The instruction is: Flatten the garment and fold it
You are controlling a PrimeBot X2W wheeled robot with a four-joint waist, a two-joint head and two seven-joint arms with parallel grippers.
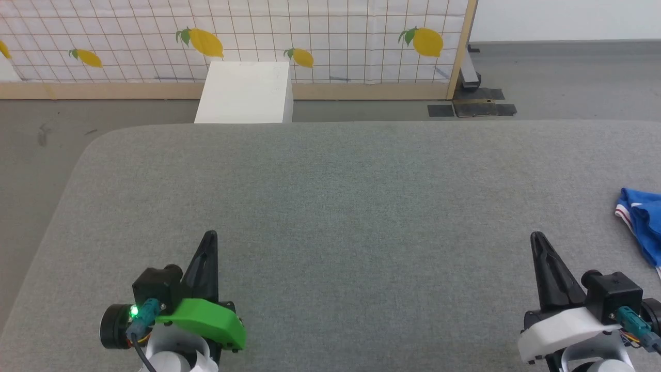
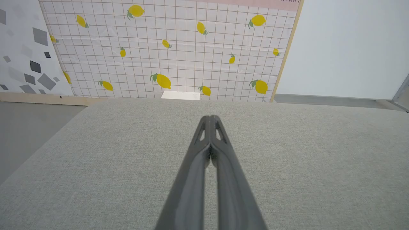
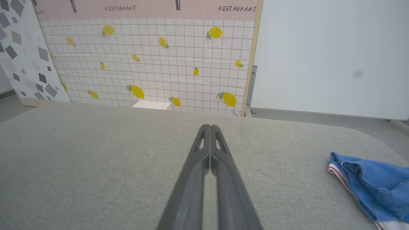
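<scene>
The garment [image 1: 644, 217] is a crumpled royal-blue piece with a white and red-striped edge, lying at the right edge of the grey padded table [image 1: 330, 196]; it runs out of the head view. In the right wrist view the garment [image 3: 374, 185] lies low on the right. My right gripper [image 1: 537, 238] rests at the lower right, shut and empty, a short way left of the garment. Its tips [image 3: 209, 127] are pressed together. My left gripper [image 1: 210, 236] sits at the lower left, also shut with nothing in it, its tips [image 2: 210, 118] touching.
A white box [image 1: 245, 93] stands on the floor beyond the table's far edge. Behind it runs a lemon-print tiled screen [image 1: 232, 36] with a wooden frame. Grey floor [image 1: 36, 134] lies to the left of the table's rounded corner.
</scene>
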